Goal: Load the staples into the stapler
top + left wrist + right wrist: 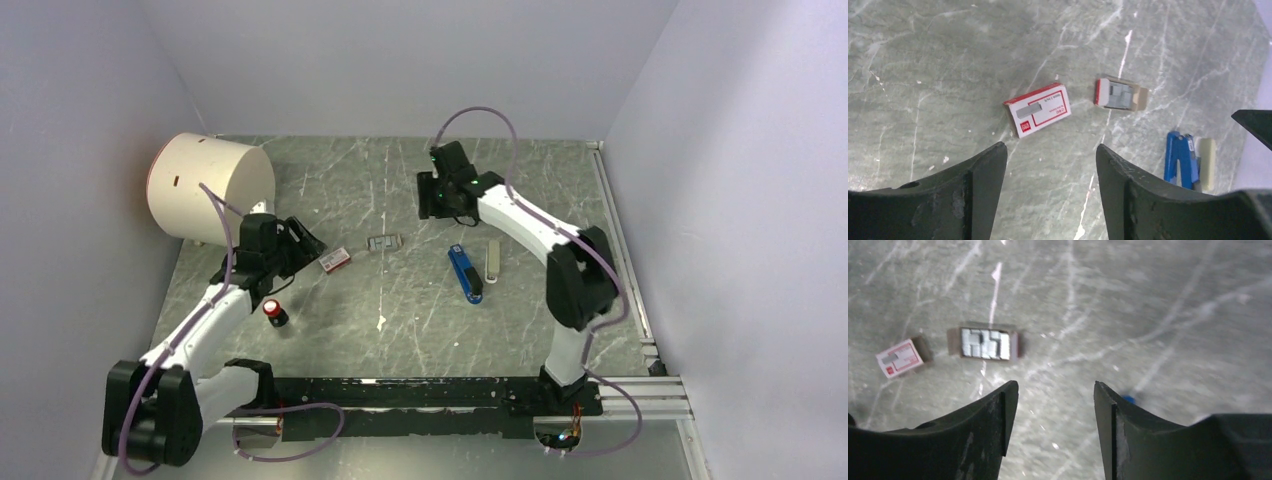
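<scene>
I saw the pale drum point(210, 190) lying on its side at the upper left of the top view, its contents hidden; my left gripper point(1050, 150) and right gripper point(1055, 387) both gaped, holding nothing; the blue stapler point(465, 274) lay right of centre, just beside an off-white bar point(492, 262); near the red-and-white box point(1038, 110), an open cardboard tray point(1142, 98) held grey staples point(1119, 95).
</scene>
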### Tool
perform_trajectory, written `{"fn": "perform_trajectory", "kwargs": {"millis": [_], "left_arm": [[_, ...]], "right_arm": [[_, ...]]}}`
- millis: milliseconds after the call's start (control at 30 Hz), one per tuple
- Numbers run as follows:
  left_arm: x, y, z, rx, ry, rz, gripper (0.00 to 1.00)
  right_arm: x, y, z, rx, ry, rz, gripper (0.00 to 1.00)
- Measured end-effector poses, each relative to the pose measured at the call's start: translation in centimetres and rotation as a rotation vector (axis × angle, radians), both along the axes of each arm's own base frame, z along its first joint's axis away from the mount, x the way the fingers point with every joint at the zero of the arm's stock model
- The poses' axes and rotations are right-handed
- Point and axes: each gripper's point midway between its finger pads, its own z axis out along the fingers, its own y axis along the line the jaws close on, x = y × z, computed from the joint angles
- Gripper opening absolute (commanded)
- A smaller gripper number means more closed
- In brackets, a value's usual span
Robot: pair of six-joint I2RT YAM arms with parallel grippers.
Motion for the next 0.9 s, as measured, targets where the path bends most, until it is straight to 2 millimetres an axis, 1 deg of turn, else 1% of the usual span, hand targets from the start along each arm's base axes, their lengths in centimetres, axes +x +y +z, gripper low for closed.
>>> {"fn": "perform_trajectory", "kwargs": {"millis": [33,67,100,200,300,367,400,433,500,567,667,800,900], "left_arm": [[-0.2,0.0,0.4,0.0,-0.011,-0.004,0.75],[-0.4,0.0,1.0,0.001,-0.026,-0.012,0.91],[-0.5,-0.1,1.6,0.002,-0.044,-0.022,0.96],[-0.9,-0.2,4.1,0.009,-0.098,-0.056,0.96],[-0.9,-0.5,7.1,0.012,-0.17,-0.091,0.94],[-0.9,-0.9,9.4,0.011,-0.234,-0.126,0.94],[-1.0,-1.1,10.2,0.012,-0.259,-0.142,0.96],[-1.1,-1.3,10.9,0.014,-0.28,-0.159,0.96],[-1.4,-1.7,11.5,0.018,-0.301,-0.189,0.97],[-1.9,-2.2,11.6,0.026,-0.308,-0.221,0.97],[-2.3,-3.0,11.5,0.039,-0.313,-0.268,0.97],[-2.8,-3.7,11.6,0.049,-0.326,-0.306,0.97],[-3.1,-4.2,11.6,0.051,-0.331,-0.329,0.97]], "right_arm": [[-0.2,-1.0,0.8,-0.013,-0.024,-0.016,0.64],[-0.5,-1.9,1.4,-0.028,-0.043,-0.032,0.64],[-1.0,-3.0,1.8,-0.048,-0.061,-0.055,0.64],[-3.5,-6.6,1.8,-0.137,-0.069,-0.12,0.65],[-5.8,-8.9,1.1,-0.201,-0.047,-0.147,0.69],[-7.3,-10.0,0.5,-0.231,-0.022,-0.151,0.7],[-8.2,-10.5,0.2,-0.244,-0.009,-0.15,0.71],[-8.9,-10.7,0.0,-0.252,0.003,-0.149,0.71],[-10.0,-11.1,-0.3,-0.259,0.021,-0.146,0.71],[-11.1,-11.2,-0.8,-0.252,0.036,-0.141,0.7],[-12.9,-11.5,-2.0,-0.245,0.077,-0.127,0.69],[-14.2,-11.5,-3.4,-0.242,0.132,-0.119,0.64],[-14.6,-11.0,-4.1,-0.236,0.16,-0.11,0.59]]}}
